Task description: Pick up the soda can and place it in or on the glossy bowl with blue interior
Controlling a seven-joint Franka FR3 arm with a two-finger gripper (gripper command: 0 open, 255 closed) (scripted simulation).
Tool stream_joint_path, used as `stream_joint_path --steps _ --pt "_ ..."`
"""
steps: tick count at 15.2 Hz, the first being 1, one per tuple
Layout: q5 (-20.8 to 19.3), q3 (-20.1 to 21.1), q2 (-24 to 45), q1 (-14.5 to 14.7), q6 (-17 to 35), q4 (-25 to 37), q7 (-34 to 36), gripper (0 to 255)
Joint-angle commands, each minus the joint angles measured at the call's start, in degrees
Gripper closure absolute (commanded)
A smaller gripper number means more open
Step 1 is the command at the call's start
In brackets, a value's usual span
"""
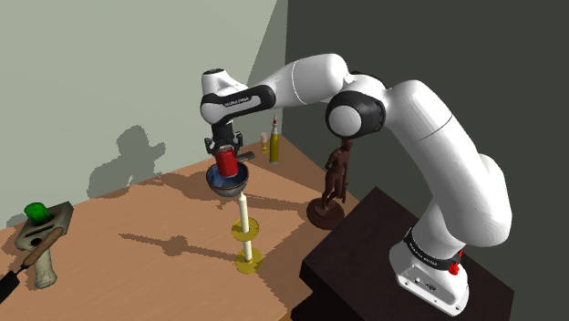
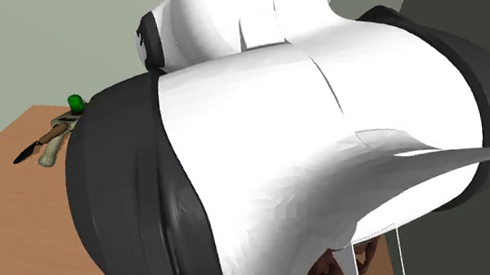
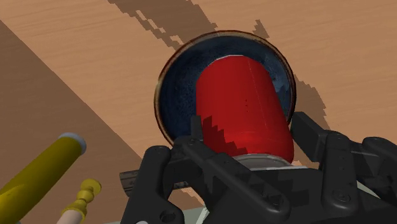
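A red soda can (image 1: 226, 161) stands with its lower end inside the glossy dark bowl with blue interior (image 1: 229, 186), which rests on the wooden table. My black gripper (image 1: 226, 149) hangs right over the bowl. In the wrist view the can (image 3: 245, 105) lies along the gripper's (image 3: 248, 137) axis, over the bowl's blue inside (image 3: 178, 95). A black finger (image 3: 193, 139) stands at each side of the can's near end, with a gap at the right one, so the gripper is open around the can.
A tall yellow candlestick (image 1: 244, 232) stands just in front of the bowl, with a brown figurine (image 1: 334, 182) and a yellow bottle (image 1: 274, 141) to the shoulder view's right. A green-topped block (image 1: 38, 219) lies far left. The dark stand (image 1: 365, 274) is lower right.
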Motion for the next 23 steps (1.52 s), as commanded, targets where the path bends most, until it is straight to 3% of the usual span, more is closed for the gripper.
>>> stream_joint_path --steps 1,11,12,17,21,23 --pt "0.0 0.0 1.1 0.0 0.8 0.4 0.0 255" --pt "0.0 0.0 2.2 0.1 2.0 0.3 0.0 255" --pt "0.0 0.0 2.2 0.1 2.0 0.3 0.0 0" --pt "0.0 0.0 2.2 0.1 2.0 0.3 0.0 0" --pt "0.0 0.0 -0.7 -0.1 -3.2 2.6 0.0 0" --pt "0.0 0.0 -0.7 -0.1 -3.2 2.6 0.0 0"
